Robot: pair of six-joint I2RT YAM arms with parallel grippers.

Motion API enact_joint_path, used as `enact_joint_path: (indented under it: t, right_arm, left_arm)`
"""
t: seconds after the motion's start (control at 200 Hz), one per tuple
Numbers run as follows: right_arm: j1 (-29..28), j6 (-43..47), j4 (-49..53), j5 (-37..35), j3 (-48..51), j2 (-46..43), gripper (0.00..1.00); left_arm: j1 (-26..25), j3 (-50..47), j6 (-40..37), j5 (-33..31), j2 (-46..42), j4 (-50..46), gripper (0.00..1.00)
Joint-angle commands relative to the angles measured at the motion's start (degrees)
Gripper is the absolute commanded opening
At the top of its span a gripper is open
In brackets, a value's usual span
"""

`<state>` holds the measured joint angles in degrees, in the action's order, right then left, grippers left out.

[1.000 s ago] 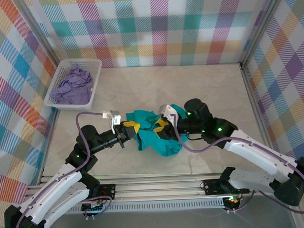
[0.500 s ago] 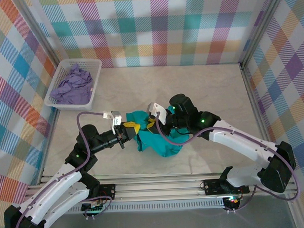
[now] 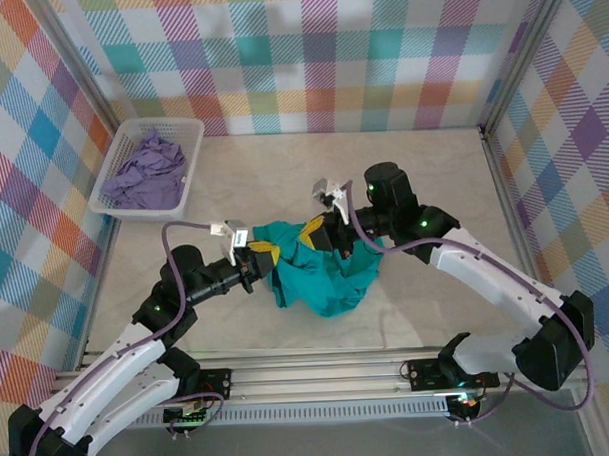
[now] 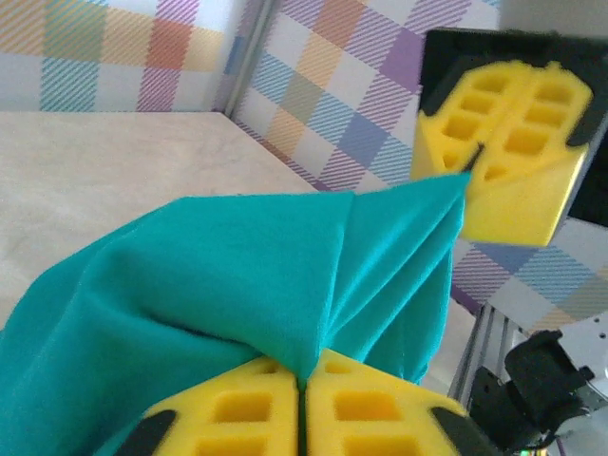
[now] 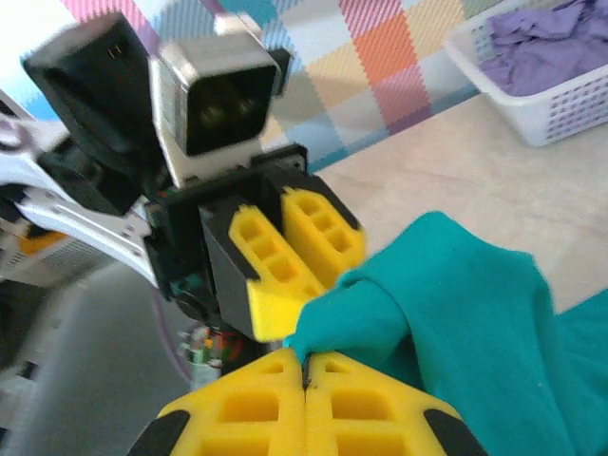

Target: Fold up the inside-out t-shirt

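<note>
The teal-green t-shirt [image 3: 324, 272] hangs bunched between the two arms over the middle of the table, its lower part resting on the tabletop. My left gripper [image 3: 259, 255] is shut on its left edge, and a fold of teal fabric [image 4: 285, 275] is pinched between the yellow pads [image 4: 242, 413]. My right gripper [image 3: 315, 231] is shut on another fold just to the right of it; the cloth [image 5: 446, 304] runs into the closed pads [image 5: 351, 399]. The two grippers are close together, facing each other. No tag can be seen.
A white basket [image 3: 116, 203] holding the lavender garment [image 3: 145, 171] stands at the back left, also seen in the right wrist view as the basket [image 5: 560, 104]. Plaid walls enclose the table on three sides. Bare marbled tabletop [image 3: 433, 173] lies around the shirt.
The right gripper has shifted over the shirt's upper edge and now holds a fold lifted next to the left gripper. The shirt is pulled up and bunched more. The left arm has barely moved.
</note>
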<state>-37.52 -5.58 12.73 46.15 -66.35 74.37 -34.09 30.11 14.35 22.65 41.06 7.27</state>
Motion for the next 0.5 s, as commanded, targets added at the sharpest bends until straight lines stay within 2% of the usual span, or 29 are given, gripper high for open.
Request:
enact_joint_path:
  t: [0.0,0.13,0.27,0.365,0.495]
  right_arm:
    - [1.2,-10.6,-4.9,8.6,-1.9,1.9,0.0]
    - [2.9,-14.0,-4.4,11.2,-2.8,4.1,0.0]
    - [3.4,-11.8,1.6,12.9,-5.5,5.8,0.0]
    - [3.5,-11.3,3.5,14.2,-6.9,6.6,0.0]
    - [3.6,-9.1,7.2,14.1,-8.5,7.0,0.0]
  left_arm:
    - [0.1,1.0,-0.5,-1.1,-1.3,-2.3,0.31]
    - [0.0,1.2,-0.4,-4.2,-5.5,-5.5,0.42]
    - [-1.6,3.6,-2.2,-7.1,-7.8,-10.5,0.53]
    - [-5.1,7.6,-6.0,-8.1,-5.1,-15.4,0.58]
    - [-10.2,14.2,-11.3,-12.3,1.4,-20.9,0.59]
